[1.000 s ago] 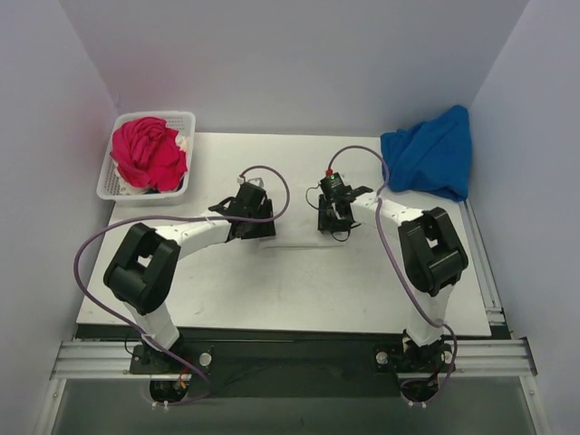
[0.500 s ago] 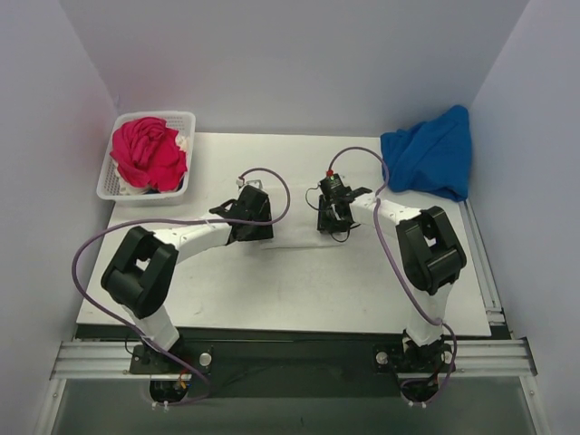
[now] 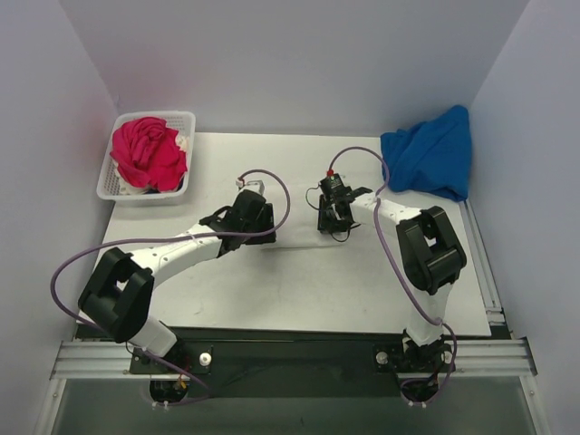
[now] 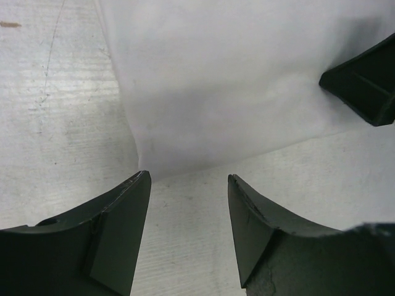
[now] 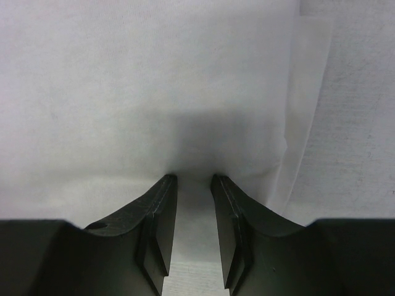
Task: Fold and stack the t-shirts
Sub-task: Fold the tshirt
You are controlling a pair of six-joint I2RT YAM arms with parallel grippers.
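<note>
White t-shirt (image 4: 247, 80) lies flat on the table (image 4: 49, 123), reaching both tools. I note the left gripper (image 4: 188, 179) with jaws well apart, the shirt's corner just ahead of its tips. Right gripper (image 5: 194, 179): jaws narrowly apart, tips at the cloth near one edge; I cannot tell whether they pinch it. Blue t-shirt (image 3: 430, 159) sits heaped at the far right corner

You have a pale flat bench (image 3: 299, 299): white plastic lattice basket (image 3: 109, 186) upper left, crumpled bright blue cloth t-shirt (image 3: 430, 159) upper right, flat white cloth t-shirt (image 4: 247, 80) centre.
</note>
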